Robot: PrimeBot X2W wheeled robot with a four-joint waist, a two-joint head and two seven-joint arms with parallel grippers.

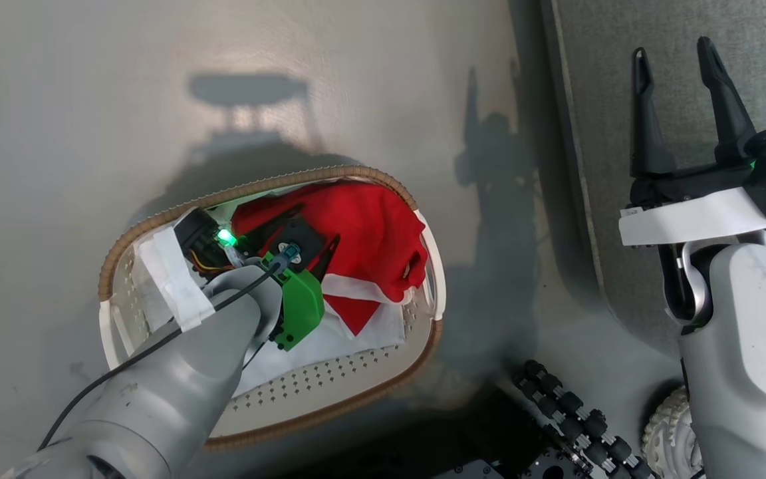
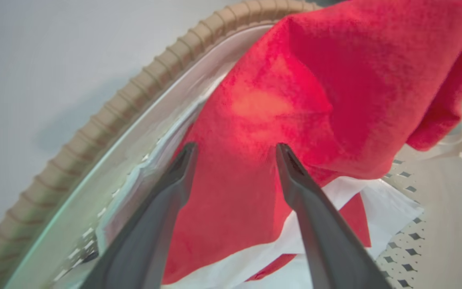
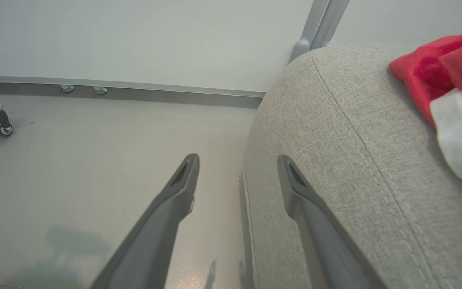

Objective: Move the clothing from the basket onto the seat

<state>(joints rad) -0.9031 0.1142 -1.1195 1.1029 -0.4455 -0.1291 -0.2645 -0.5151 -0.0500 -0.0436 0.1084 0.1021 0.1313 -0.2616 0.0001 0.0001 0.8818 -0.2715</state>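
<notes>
Down in basket (image 1: 356, 374), left gripper (image 2: 235, 150) over clothing (image 2: 335, 80).

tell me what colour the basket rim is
Brown, with a ribbed woven look; the basket rim shows best in the left wrist view.

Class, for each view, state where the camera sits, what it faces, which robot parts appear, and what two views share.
Head view: on the head, looking down at the basket, floor and seat; left arm and right arm.
Left wrist view: on the left wrist, facing the clothing in the basket; left gripper.
Right wrist view: on the right wrist, facing the seat's edge, floor and wall; right gripper.
Shared: head and left wrist views both show the clothing.
</notes>
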